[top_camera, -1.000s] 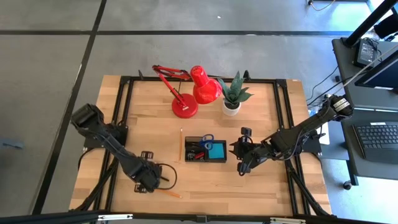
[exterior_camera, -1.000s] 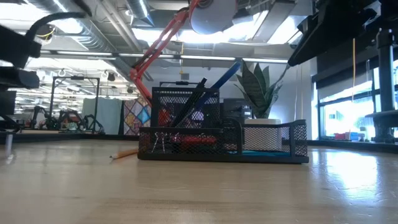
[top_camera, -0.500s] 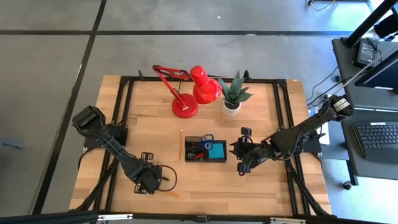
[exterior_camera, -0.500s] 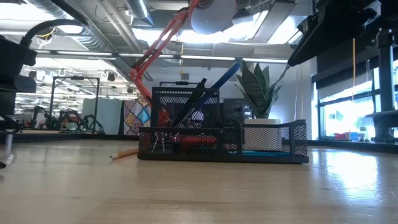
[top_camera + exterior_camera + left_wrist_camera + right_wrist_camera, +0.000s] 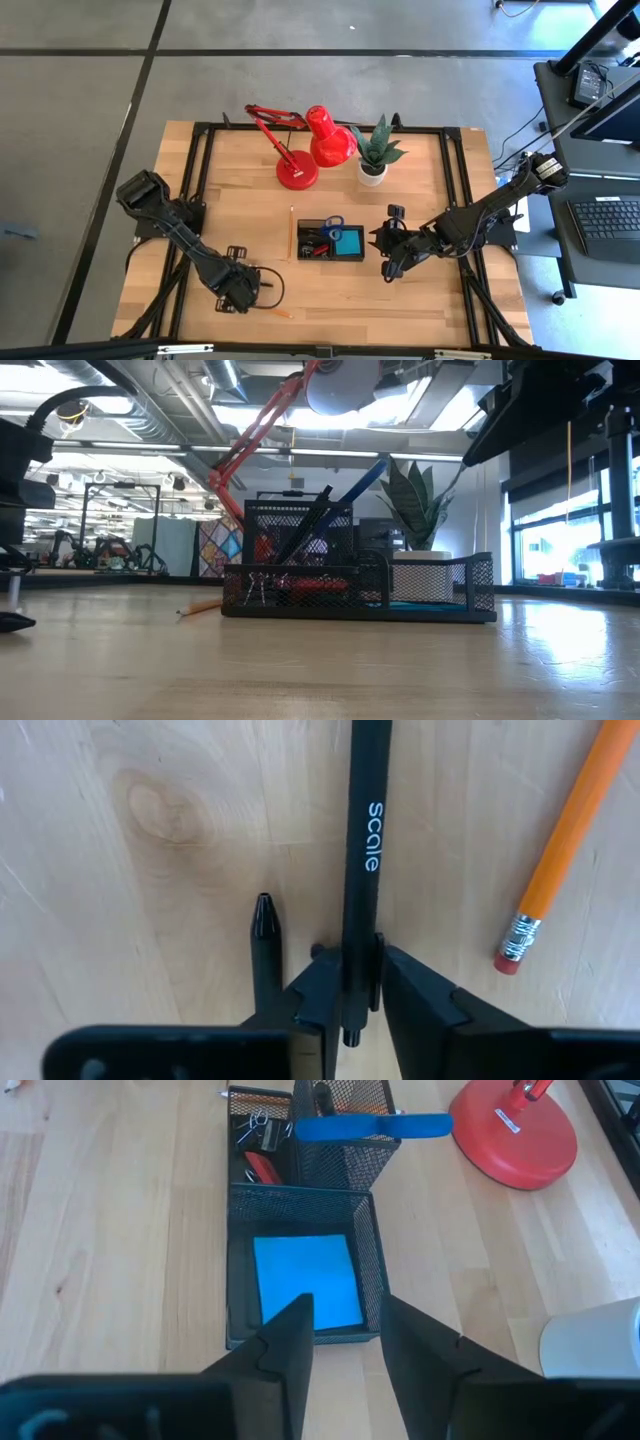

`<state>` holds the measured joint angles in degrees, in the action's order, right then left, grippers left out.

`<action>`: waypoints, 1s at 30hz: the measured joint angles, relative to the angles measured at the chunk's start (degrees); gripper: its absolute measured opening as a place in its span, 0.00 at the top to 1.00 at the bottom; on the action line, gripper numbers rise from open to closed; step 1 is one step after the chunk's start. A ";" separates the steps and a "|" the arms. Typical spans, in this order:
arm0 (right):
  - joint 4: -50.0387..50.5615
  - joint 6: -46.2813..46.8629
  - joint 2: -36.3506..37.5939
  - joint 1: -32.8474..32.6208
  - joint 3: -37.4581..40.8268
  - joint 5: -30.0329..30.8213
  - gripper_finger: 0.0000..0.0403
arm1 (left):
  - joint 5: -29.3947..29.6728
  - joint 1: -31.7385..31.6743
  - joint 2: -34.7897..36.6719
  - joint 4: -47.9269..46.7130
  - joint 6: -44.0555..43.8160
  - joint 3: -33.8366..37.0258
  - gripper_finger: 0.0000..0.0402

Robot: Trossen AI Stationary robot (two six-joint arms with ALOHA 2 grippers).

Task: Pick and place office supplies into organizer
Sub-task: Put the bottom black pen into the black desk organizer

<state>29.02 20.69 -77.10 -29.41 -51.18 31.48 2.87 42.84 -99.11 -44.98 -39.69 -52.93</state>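
Note:
The black mesh organizer [image 5: 330, 240] stands mid-table and holds blue-handled scissors [image 5: 370, 1126], a blue note pad [image 5: 305, 1280], a red eraser [image 5: 262, 1168] and clips. My left gripper [image 5: 243, 290] is low over the near-left part of the table, shut on a black pen [image 5: 362, 830] printed "scale". A second black pen [image 5: 264, 935] and an orange pencil [image 5: 565, 840] lie on the wood on either side of it. Another pencil [image 5: 291, 232] lies left of the organizer. My right gripper [image 5: 390, 262] hangs open just right of the organizer. My left gripper pinches the black pen near one end [image 5: 360, 955] between its two fingers, coming from above and pointing down, with the fingers across the shaft. The pen's short end sticks out behind the fingers. The long printed part runs forward, level with the table top.
A red desk lamp [image 5: 310, 145] and a potted green plant [image 5: 375, 155] stand at the far side of the table. The organizer's tall mesh cup [image 5: 298, 540] holds the blue-handled scissors and a leaning dark item. Bare wood lies along the near edge between the two arms.
My left gripper has sunk toward the table at the near-left; in the low view its dark tip now sits at the table surface. The right arm and the organizer have stayed still.

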 joint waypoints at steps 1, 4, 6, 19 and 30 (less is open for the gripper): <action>0.00 0.00 0.00 0.00 0.00 -0.02 0.70 | 0.03 0.00 0.00 0.00 0.01 0.00 0.85; 0.00 0.00 -0.02 0.00 0.00 0.00 0.70 | 0.16 -0.01 0.00 -0.01 0.63 0.00 0.87; 0.00 0.00 -0.02 0.00 0.00 -0.02 0.70 | 0.26 -0.01 0.00 0.03 1.98 0.00 0.88; 0.02 -0.15 -0.02 0.00 0.00 -0.02 0.70 | 3.81 -0.22 -0.72 -4.83 3.41 -4.87 0.90; 0.09 -0.17 -0.02 0.00 0.00 -0.02 0.70 | 19.31 -0.30 -0.35 -20.25 8.00 -18.08 0.92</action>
<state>29.11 20.51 -77.12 -29.41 -51.18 31.46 22.18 42.54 -99.46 -65.23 -31.69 -71.01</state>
